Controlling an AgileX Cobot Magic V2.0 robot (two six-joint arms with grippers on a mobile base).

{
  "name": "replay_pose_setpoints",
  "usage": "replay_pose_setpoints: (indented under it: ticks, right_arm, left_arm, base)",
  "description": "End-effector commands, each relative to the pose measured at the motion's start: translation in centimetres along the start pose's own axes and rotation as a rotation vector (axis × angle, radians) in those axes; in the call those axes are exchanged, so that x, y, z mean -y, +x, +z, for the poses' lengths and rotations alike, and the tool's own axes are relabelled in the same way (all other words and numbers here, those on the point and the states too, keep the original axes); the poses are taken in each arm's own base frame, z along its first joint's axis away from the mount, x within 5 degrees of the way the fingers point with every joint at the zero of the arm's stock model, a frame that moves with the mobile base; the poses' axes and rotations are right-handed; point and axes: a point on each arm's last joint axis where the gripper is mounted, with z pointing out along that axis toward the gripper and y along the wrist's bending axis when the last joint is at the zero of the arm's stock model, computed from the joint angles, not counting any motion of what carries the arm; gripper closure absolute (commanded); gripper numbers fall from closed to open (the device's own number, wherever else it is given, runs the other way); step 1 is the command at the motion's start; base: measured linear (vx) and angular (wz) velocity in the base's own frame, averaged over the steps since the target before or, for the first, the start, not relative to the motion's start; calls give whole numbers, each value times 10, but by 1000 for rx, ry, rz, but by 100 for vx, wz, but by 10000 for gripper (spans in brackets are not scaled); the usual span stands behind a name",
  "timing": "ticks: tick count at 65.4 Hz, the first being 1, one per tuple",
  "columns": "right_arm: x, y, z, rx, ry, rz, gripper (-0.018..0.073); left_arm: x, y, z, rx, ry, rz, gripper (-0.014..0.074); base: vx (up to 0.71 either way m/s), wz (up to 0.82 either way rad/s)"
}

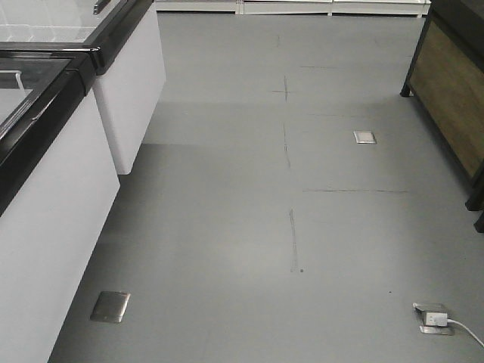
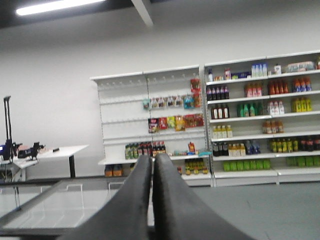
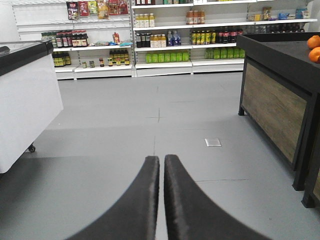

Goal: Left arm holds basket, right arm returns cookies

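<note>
We see our left gripper (image 2: 152, 160), black tapered fingers (image 2: 132, 200) pressed together, empty, right gripper (image 3: 162, 161) likewise, two oranges (image 3: 314, 42) far right

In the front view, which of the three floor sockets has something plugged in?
The lower-right floor socket, with a white cable running off the frame's edge; the lower-left socket and the far socket have nothing attached.

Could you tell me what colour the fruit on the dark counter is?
The fruit is orange, clearest in the right wrist view.
</note>
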Motion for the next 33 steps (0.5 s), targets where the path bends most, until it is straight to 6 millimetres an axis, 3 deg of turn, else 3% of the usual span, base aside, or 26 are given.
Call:
replay_pose_setpoints:
  ticks: [1, 16, 33]
  right_arm:
    - [0, -1, 0, 70, -7, -13, 562]
    - [0, -1, 0, 70, -7, -13, 562]
    - [0, -1, 0, 70, -7, -13, 562]
  left_arm:
    - [1, -6, 22, 2, 4, -12, 600]
    - [5, 25, 51, -193, 20, -72, 600]
    - [10, 58, 60, -439, 37, -128, 594]
  base:
    - [0, 0]
    - [0, 0]
    - [0, 0]
